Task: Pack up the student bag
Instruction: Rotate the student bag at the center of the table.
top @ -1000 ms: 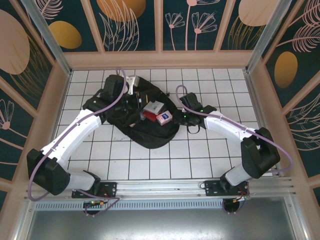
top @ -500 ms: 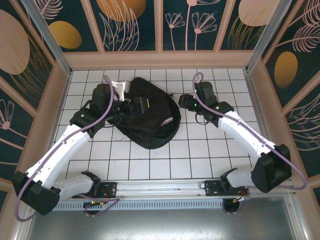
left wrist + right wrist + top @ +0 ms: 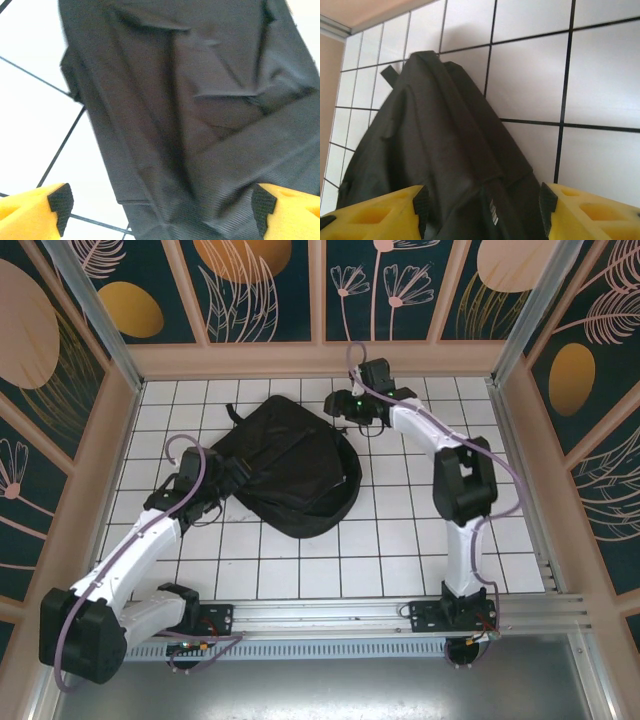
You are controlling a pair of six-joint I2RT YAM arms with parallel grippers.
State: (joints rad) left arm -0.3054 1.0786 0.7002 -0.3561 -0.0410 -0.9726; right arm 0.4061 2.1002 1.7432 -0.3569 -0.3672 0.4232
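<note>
The student bag point(image 3: 290, 465) lies flat on the white gridded table point(image 3: 400, 540), a little left of centre and towards the far wall, its black fabric smoothed over so that no opening or contents can be seen. A second ago it gaped open, with a red-and-white box and a blue-and-white one showing at its mouth; half a second ago the cover was already coming down over them. Now they are out of sight under the cloth.

The left gripper point(image 3: 222, 478) sits just beside the bag's left edge. In the left wrist view its pads stand wide apart over creased black fabric point(image 3: 200, 100), clamped on nothing (a second ago this arm was up at the bag's far left corner, where the flap stood raised). The left gripper point(image 3: 161, 207) has since drawn back towards its own base.

The right gripper point(image 3: 342, 406) has swung from the bag's right flank to its far right corner. In the right wrist view, the right gripper point(image 3: 484, 205) has its jaws parted, with the bag's upper edge point(image 3: 435, 160) running between and beyond them; the cloth does not look pinched.

Judging by this, the packing proper looks done, with the items in and the flap released. What probably remains is closing: whether a zip needs pulling cannot be told from here, and the right gripper's position at the corner may be the start of that.
</note>
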